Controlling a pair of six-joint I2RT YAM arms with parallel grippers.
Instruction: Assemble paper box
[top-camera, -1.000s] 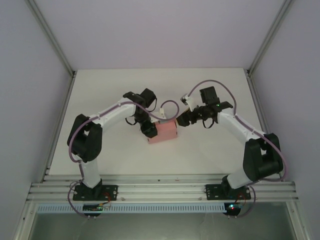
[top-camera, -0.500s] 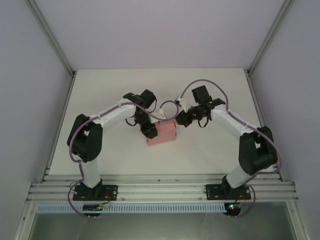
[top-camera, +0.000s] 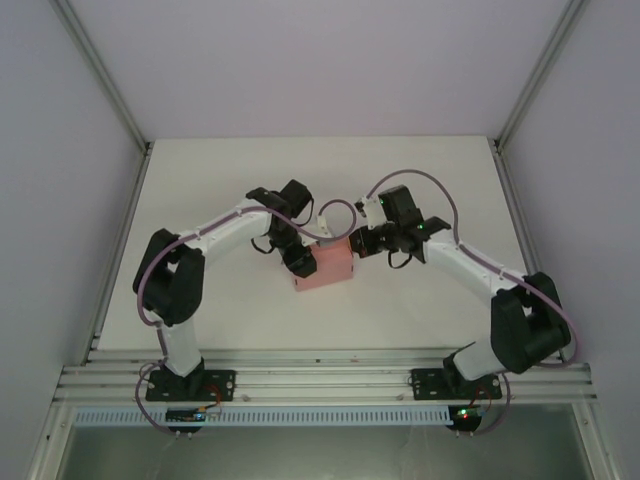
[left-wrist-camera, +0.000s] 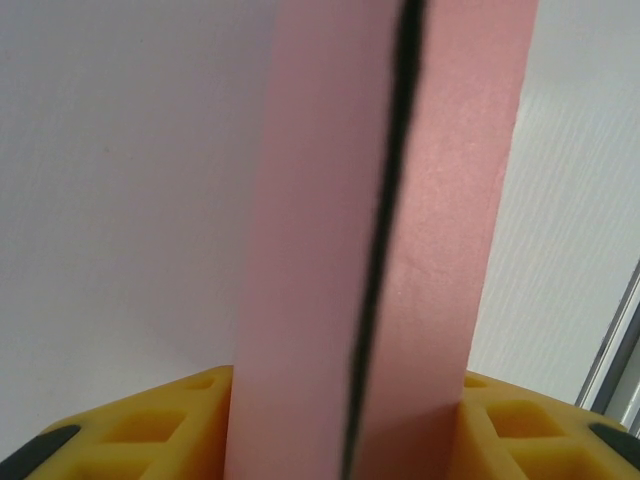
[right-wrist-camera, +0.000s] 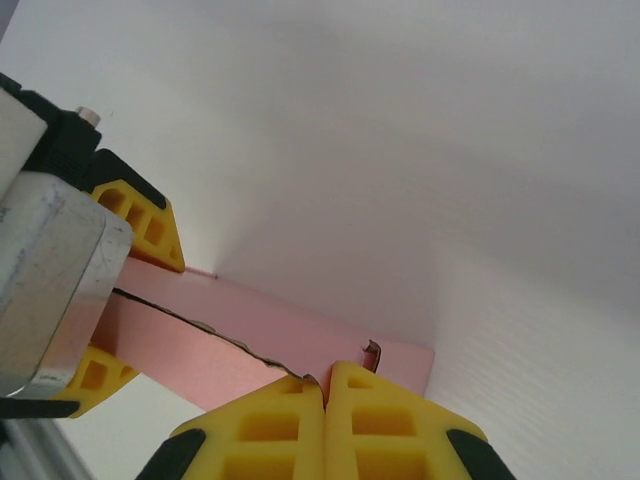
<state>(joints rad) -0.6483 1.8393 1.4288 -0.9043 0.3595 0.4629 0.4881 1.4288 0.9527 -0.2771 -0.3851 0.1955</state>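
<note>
The right gripper (top-camera: 357, 243) has swung left and snapped closed, and now sits at the far right corner of the box (top-camera: 330, 268). The left gripper (top-camera: 301, 262) grasps the box's left end, and its wrist view shows pink card standing between the yellow fingers (left-wrist-camera: 150, 430). The box lies mid-table (top-camera: 220, 180). The right gripper's clenched fingertips (right-wrist-camera: 280, 425) touch the box's edge.
</note>
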